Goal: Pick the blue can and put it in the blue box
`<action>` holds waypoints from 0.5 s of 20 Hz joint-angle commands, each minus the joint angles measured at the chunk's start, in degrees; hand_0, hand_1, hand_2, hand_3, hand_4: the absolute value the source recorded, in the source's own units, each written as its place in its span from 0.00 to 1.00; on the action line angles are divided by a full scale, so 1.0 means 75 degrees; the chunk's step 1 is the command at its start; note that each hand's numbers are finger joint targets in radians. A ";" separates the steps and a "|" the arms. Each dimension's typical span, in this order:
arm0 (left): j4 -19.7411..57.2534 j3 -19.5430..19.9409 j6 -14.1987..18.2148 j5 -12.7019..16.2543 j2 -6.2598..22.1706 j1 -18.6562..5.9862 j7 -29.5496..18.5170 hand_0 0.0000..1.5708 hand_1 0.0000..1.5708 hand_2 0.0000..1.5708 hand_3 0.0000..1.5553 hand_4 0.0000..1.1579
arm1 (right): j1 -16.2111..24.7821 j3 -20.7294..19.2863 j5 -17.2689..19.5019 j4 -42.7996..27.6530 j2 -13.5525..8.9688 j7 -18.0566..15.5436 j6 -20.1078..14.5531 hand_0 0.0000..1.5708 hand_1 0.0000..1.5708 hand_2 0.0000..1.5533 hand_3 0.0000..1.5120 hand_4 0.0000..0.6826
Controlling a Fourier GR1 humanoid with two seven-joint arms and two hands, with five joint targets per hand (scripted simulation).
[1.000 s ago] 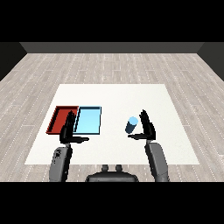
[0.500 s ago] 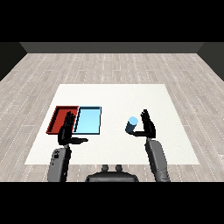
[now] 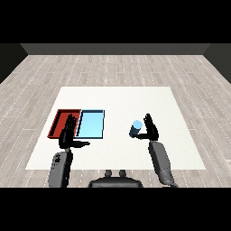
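The blue can (image 3: 136,128) stands upright on the white table (image 3: 117,101), right of the trays. My right hand (image 3: 150,131) is just beside it on its right, fingers straight and thumb reaching under the can's near side, not curled round it. The light blue tray (image 3: 91,123) lies left of the can with nothing in it. My left hand (image 3: 68,136) is raised with straight fingers in front of the trays' near edge, holding nothing.
The red tray (image 3: 62,122) lies against the light blue tray's left side, partly behind my left hand. White table surface stretches behind and to the right of the can.
My right hand has edged left, closer to the can. The can and the left hand have hardly moved.
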 commanded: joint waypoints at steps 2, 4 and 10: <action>-0.0581 -0.0216 0.0145 -0.0037 -0.0152 0.0240 0.0379 0.00 0.00 0.00 0.00 0.00 | 0.0196 0.0128 0.0001 0.0037 0.0004 -0.0024 0.0027 0.00 0.00 0.00 0.00 0.00; -0.0512 -0.0064 0.0000 0.0079 -0.0079 0.0411 0.0126 0.00 0.00 0.00 0.00 0.00 | -0.0523 0.0394 -0.0431 0.1287 0.0245 -0.0622 -0.0433 0.00 0.00 0.00 0.00 0.00; -0.0718 0.0082 -0.0172 0.0315 0.0143 0.0257 0.0481 0.00 0.00 0.00 0.00 0.00 | -0.1614 -0.0210 -0.0438 0.2493 0.0251 -0.0455 -0.0316 0.00 0.00 0.00 0.00 0.00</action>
